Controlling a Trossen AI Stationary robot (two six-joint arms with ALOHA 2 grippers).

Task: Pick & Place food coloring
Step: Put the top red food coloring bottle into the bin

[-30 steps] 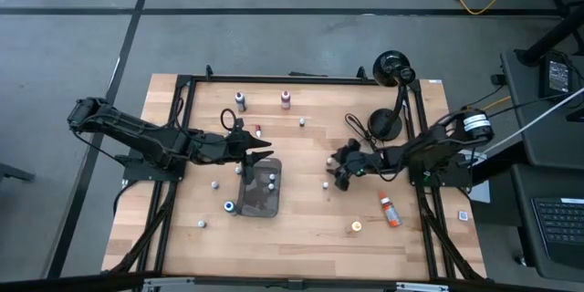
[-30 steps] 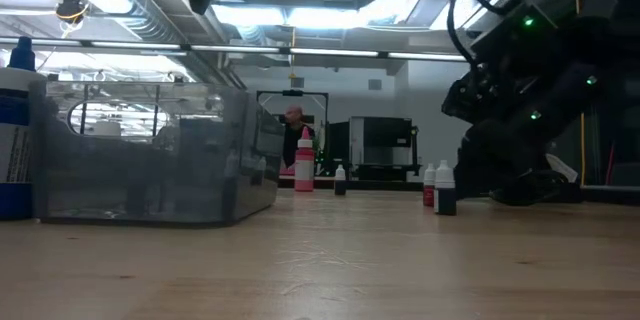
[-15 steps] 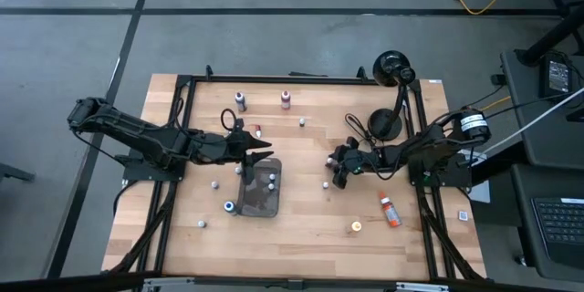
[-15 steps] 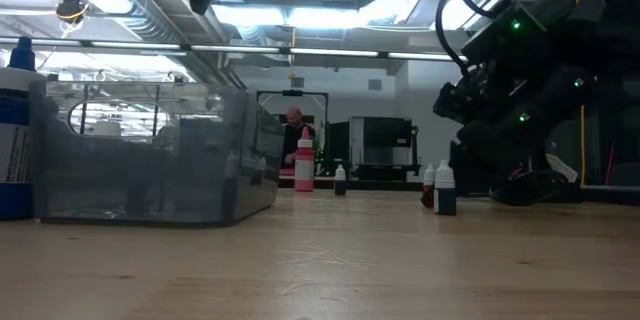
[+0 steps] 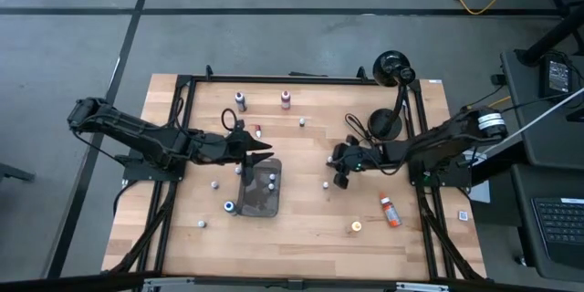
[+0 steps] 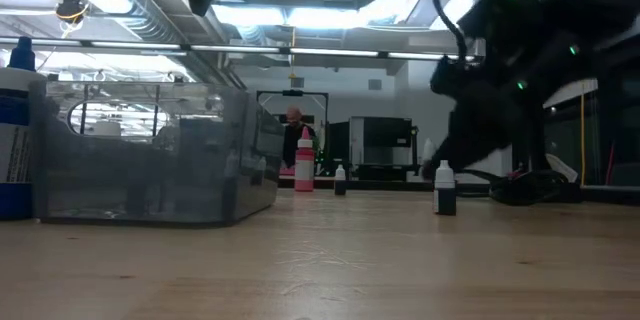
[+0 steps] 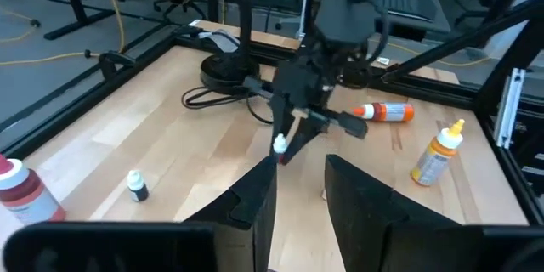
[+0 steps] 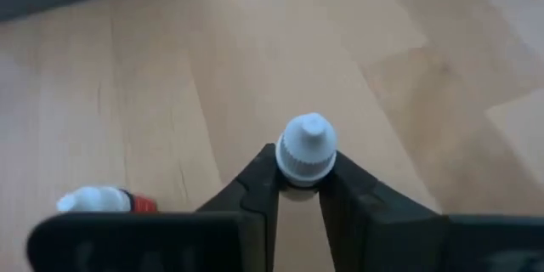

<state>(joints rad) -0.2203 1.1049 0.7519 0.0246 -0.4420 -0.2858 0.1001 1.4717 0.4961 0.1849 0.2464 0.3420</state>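
The food coloring bottles are tiny and stand scattered on the wooden table (image 5: 301,246). Some are in the dark grey tray (image 5: 258,203), which the low view shows as a see-through box (image 6: 150,160). My right gripper (image 5: 335,161) is at mid-table, right of the tray, shut on one white-capped bottle (image 8: 307,146). The left wrist view shows that bottle (image 7: 280,145) off the wood. Another bottle (image 5: 325,185) stands just near of it. My left gripper (image 5: 266,155) hovers open over the tray's far edge, with nothing between its fingers (image 7: 255,195). My right gripper pinches the bottle between its two fingertips (image 8: 259,178), just under the white cap (image 8: 307,166). The fingers slant down from the table's right side. The bottle is lifted clear of the table, cap up past the fingertips.
A blue-capped bottle (image 5: 230,206) stands by the tray's near left corner. An orange bottle (image 5: 389,210) lies at the near right, beside a yellow one (image 5: 356,226). A black lamp (image 5: 394,68) and its round base (image 5: 384,124) with cable stand at the far right. Two larger bottles (image 5: 240,100) stand at the far edge.
My right gripper has shut on the white-capped bottle and risen, lifting it off the table. The dark-bodied bottle beside it has stayed standing where it was.
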